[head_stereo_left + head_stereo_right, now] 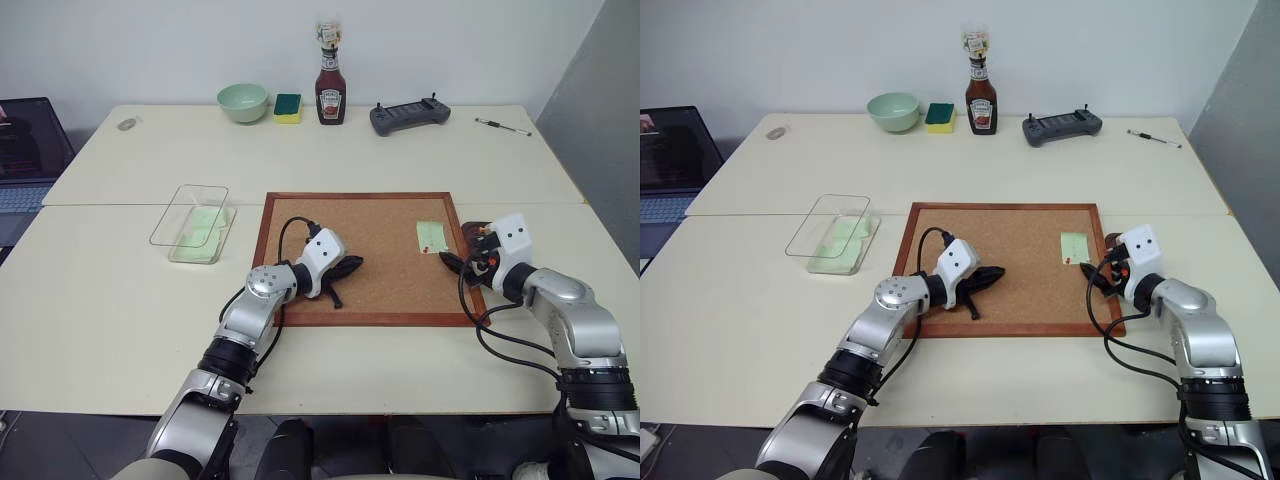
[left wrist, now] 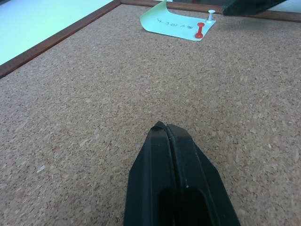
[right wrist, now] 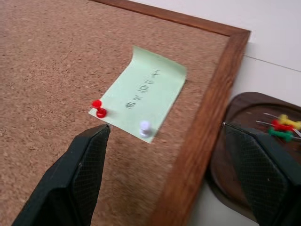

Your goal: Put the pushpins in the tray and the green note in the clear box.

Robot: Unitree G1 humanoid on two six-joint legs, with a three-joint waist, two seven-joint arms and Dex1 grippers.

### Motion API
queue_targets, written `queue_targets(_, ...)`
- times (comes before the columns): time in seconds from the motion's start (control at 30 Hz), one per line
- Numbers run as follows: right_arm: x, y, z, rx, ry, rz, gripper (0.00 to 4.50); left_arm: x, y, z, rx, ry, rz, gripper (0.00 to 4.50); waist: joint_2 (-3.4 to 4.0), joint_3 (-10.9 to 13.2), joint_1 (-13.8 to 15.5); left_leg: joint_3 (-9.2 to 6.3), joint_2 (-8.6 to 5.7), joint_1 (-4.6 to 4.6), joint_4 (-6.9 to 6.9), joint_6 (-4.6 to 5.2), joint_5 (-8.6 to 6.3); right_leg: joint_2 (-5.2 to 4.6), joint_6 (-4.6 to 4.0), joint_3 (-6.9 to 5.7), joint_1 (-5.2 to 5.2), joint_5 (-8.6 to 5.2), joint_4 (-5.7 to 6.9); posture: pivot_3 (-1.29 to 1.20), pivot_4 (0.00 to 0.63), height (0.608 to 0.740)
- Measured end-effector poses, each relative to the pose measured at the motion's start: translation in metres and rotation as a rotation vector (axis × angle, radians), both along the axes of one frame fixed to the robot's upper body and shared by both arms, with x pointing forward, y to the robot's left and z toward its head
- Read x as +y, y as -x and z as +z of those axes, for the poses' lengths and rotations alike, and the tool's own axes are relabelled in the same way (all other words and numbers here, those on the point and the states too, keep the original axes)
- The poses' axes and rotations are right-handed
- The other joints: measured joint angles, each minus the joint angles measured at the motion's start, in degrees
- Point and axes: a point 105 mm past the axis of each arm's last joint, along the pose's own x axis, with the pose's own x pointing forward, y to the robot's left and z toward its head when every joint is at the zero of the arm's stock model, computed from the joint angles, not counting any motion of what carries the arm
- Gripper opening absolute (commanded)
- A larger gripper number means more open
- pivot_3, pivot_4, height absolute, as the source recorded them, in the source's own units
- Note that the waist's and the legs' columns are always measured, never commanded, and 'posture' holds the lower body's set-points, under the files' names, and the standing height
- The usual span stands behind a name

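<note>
Our wide-open, empty right gripper point(image 3: 162, 155) must next pinch the tiny white plastic-headed pushpin point(image 3: 99, 108); our left gripper point(image 2: 175, 141) rests shut, empty.

A small pale green rectangular paper note point(image 3: 143, 96) with dark handwriting lies flat on the far right part of the cork surface, its far edge curling up slightly. Two tiny plastic-headed pushpins stand in its near edge: a red one point(image 3: 99, 108) at the left corner and a white one point(image 3: 145, 127) towards the right. Just right of the wooden frame sits a small dark reddish-brown roundish tray point(image 3: 244, 113), holding yellow, red and green pushpins point(image 3: 283, 128). Well to the left on the worktop lies a transparent rectangular plastic box point(image 1: 192, 223) with low walls, pale green slips inside.
</note>
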Motion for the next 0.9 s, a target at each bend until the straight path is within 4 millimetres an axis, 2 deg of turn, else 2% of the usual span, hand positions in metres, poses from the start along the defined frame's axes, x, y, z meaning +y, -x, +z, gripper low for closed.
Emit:
queue_targets(0.1, 0.004, -0.0006, -0.0064, 0.016, -0.006, 0.007, 4.05, 0.0003, -0.0001, 0.0, 0.0, -0.001, 0.001, 0.0, 0.0, 0.0, -0.01, 0.0, 0.01, 0.01, 0.0, 0.0, 0.0, 0.0, 0.0, 0.0, 0.0, 0.0, 0.0, 0.0, 0.15, 0.74)
queue_targets(0.33, 0.0022, -0.0045, -0.009, 0.012, -0.006, -0.006, 2.77, 0.0007, -0.0001, 0.0, -0.001, -0.002, 0.002, 0.0, 0.0, 0.0, -0.01, 0.01, 0.01, 0.01, -0.01, 0.0, 0.0, 0.0, 0.0, 0.01, 0.0, 0.0, 0.0, 0.0, 0.15, 0.74)
queue_targets(0.5, 0.0032, -0.0058, -0.0091, 0.007, -0.014, -0.01, 1.62, 0.0007, 0.0, 0.0, -0.001, -0.002, 0.002, 0.0, 0.0, 0.0, -0.01, 0.01, 0.01, 0.01, -0.01, 0.0, 0.0, 0.0, 0.0, 0.01, 0.0, 0.0, 0.0, 0.0, 0.15, 0.74)
queue_targets(0.77, 0.0079, -0.0075, -0.0101, 0.011, -0.026, 0.002, 0.08, 0.001, 0.0, 0.0, -0.001, -0.003, 0.002, 0.0, 0.0, 0.0, -0.01, 0.01, 0.01, 0.01, -0.01, 0.0, 0.0, 0.01, 0.0, 0.01, 0.0, 0.0, 0.0, 0.0, 0.15, 0.74)
queue_targets(0.9, 0.0091, -0.0076, -0.01, 0.01, -0.025, 0.006, 0.03, 0.0012, 0.0, -0.0001, -0.001, -0.003, 0.002, 0.0, 0.0, 0.0, -0.01, 0.01, 0.01, 0.01, -0.01, 0.0, 0.0, 0.01, 0.0, 0.01, 0.0, 0.0, 0.0, 0.0, 0.15, 0.74)
